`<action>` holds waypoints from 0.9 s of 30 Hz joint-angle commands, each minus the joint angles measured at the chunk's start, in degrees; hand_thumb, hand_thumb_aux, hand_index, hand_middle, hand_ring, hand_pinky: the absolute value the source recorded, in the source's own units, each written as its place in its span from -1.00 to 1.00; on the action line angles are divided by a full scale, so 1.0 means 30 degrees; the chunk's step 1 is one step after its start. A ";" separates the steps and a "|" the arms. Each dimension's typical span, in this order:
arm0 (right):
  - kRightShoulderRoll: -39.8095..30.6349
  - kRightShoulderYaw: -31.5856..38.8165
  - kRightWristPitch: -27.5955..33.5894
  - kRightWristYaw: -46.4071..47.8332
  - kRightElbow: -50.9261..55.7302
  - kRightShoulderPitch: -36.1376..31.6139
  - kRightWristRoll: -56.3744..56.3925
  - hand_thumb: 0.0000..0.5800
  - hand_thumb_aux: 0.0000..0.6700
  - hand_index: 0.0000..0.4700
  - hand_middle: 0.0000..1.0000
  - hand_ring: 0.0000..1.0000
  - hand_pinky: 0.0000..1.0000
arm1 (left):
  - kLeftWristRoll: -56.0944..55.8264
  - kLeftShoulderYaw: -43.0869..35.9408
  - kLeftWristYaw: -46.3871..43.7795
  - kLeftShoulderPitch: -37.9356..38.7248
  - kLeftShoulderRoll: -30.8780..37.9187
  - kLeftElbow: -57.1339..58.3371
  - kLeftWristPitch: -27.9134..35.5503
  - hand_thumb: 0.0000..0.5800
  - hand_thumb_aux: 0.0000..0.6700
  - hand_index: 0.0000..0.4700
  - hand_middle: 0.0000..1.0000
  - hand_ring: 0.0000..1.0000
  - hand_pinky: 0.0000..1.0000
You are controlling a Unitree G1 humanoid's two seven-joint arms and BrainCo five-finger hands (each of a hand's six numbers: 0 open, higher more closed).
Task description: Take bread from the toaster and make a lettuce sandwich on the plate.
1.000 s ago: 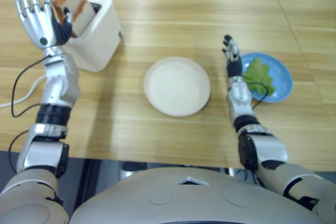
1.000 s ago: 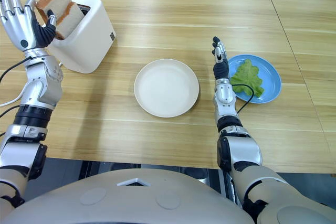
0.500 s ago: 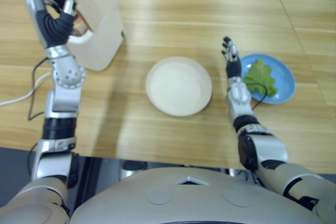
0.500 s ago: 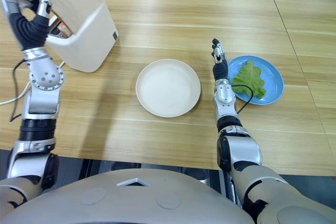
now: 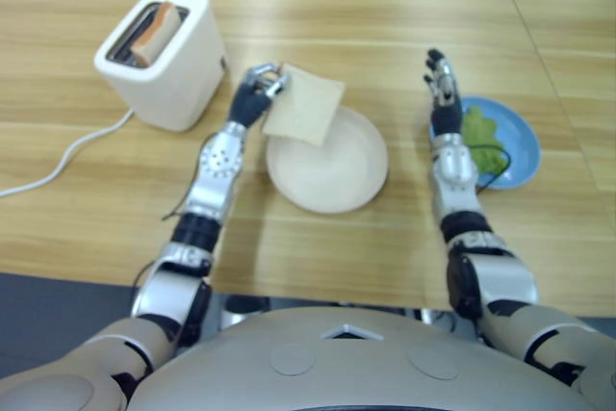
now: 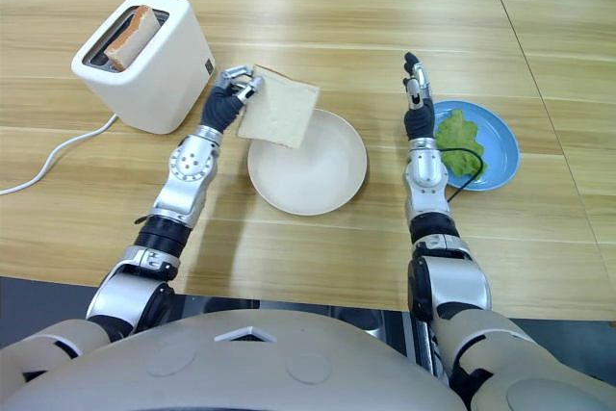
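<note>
At the far left a white cable [image 6: 53,161] trails over the wooden bench [image 6: 318,7] from the 8 o'clock side of the white toaster [image 6: 159,74], which stands upright at about 10 o'clock from the cream plate [image 6: 318,180]. A second slice [image 6: 130,31] sits in one toaster slot with its browned crust showing above the top. Just to the toaster's 3 o'clock, and apart from it, the left robot hand [image 6: 226,95] is raised with its fingertips pinching the left corner of the bread slice [image 6: 279,108]. That slice is held tilted, its pale face turned up, over the plate's rim at roughly 10 to 11 o'clock; whether its lower edge touches the plate cannot be told. The plate lies flat in the middle of the bench with nothing resting inside it. At its 3 o'clock the right robot hand [image 6: 416,93] stands on edge, fingers stretched straight and held close together, pointing towards 12 o'clock and holding nothing. Just beside this hand, on its 4 o'clock side, is the blue dish [image 6: 500,146], and a green lettuce leaf [image 6: 454,141] lies on the dish's left half, close to the wrist
</note>
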 commanded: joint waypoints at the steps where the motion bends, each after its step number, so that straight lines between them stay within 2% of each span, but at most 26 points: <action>1: -0.0862 0.0108 0.0895 0.0052 -0.3109 0.1171 -0.0719 -1.00 -1.00 -1.00 -1.00 -1.00 -1.00 | 0.1700 -0.1325 -0.0592 -0.0309 -0.0213 0.2314 0.0216 1.00 1.00 0.96 1.00 1.00 1.00; 5: -0.1847 0.0074 0.1857 -0.0202 -0.6025 0.2096 -0.1947 -1.00 -1.00 -1.00 -1.00 -1.00 -1.00 | 0.2780 -0.2146 -0.1010 -0.0514 -0.0130 0.3885 0.0351 1.00 1.00 0.96 1.00 1.00 1.00; 6: -0.2160 0.0077 0.2079 -0.0278 -0.6670 0.2255 -0.2406 -1.00 -1.00 -1.00 -1.00 -1.00 -1.00 | 0.2979 -0.2238 -0.1042 -0.0518 -0.0043 0.4091 0.0397 0.83 0.41 0.38 1.00 1.00 1.00; 7: -0.2502 0.0074 0.2282 -0.0367 -0.7295 0.2413 -0.2936 -1.00 -1.00 -1.00 -1.00 -1.00 -1.00 | 0.3267 -0.2346 -0.0990 -0.0514 0.0110 0.4192 0.0452 -1.00 -1.00 -1.00 0.01 0.01 0.01; 8: -0.2863 0.0060 0.2481 -0.0467 -0.7863 0.2560 -0.3505 -1.00 -1.00 -1.00 -1.00 -1.00 -1.00 | 0.3605 -0.2451 -0.0909 -0.0516 0.0289 0.4269 0.0591 -1.00 -1.00 -1.00 0.01 0.01 0.01; 9: -0.3439 0.0047 0.2698 -0.0669 -0.8414 0.2715 -0.4435 -1.00 -1.00 -1.00 -1.00 -1.00 -1.00 | 0.3879 -0.2485 -0.0858 -0.0477 0.0530 0.4247 0.0692 -1.00 -1.00 -1.00 -1.00 -1.00 -1.00; 14: -0.5904 0.0085 0.3953 -0.2626 -0.9475 0.2985 -0.8865 -1.00 -1.00 -1.00 -1.00 -1.00 -1.00 | 0.4732 -0.2223 -0.0302 -0.0216 0.1420 0.3286 0.0977 -1.00 -1.00 -1.00 -1.00 -1.00 -1.00; 18: -0.9482 0.1340 0.6787 -0.5677 -0.8864 0.2754 -1.5300 -1.00 -1.00 -1.00 -1.00 -1.00 -1.00 | 0.6293 -0.1751 0.1541 0.0118 0.2591 0.1197 0.1732 -1.00 -1.00 -1.00 -1.00 -1.00 -1.00; 21: -1.1683 0.2982 0.8683 -0.6733 -0.7216 0.2358 -1.8345 -1.00 -1.00 -1.00 -1.00 -1.00 -1.00 | 0.7983 -0.1555 0.3214 0.0459 0.3230 -0.1065 0.2709 -1.00 -1.00 -1.00 -1.00 -1.00 -1.00; 24: -1.3192 0.4727 1.0073 -0.7203 -0.5200 0.1902 -2.0264 -1.00 -1.00 -1.00 -1.00 -1.00 -1.00 | 0.8861 -0.1506 0.3688 0.0991 0.3407 -0.3087 0.3453 -1.00 -1.00 -1.00 -1.00 -1.00 -1.00; 27: -1.3775 0.5902 1.0532 -0.7394 -0.3969 0.1790 -2.0867 -1.00 -1.00 -1.00 -1.00 -1.00 -1.00 | 0.9407 -0.1533 0.3857 0.1160 0.3451 -0.3631 0.4125 -1.00 -1.00 -1.00 -1.00 -1.00 -1.00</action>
